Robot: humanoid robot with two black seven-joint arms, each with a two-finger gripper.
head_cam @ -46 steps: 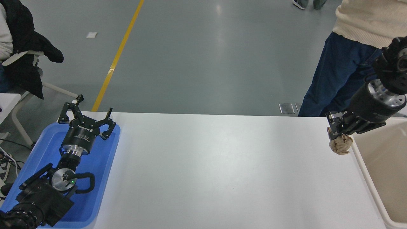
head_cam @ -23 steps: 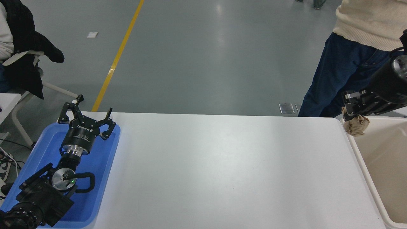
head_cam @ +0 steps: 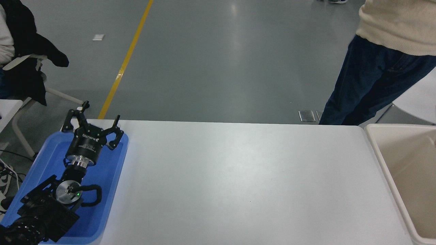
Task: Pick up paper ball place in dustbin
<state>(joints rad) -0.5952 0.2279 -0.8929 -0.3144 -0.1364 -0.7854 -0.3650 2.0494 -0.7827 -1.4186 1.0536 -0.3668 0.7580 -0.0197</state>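
- On my right, the cream dustbin (head_cam: pixel 381 160) stands just off the table's (head_cam: pixel 238 180) right edge; the part of its inside I can see holds nothing, but its right and near portions are cut off by the frame.
- I cannot find the paper ball anywhere in view, so I cannot tell where it is.
- The right arm and its fingers are out of my view as well.
- At near left, the blue tray (head_cam: pixel 109 190) lies on the table with the left gripper (head_cam: pixel 92 121) parked over it, fingers spread wide and holding nothing.
- A person in dark trousers (head_cam: pixel 368 85) stands beyond the far right corner.
- The table's white surface runs open between tray and dustbin.
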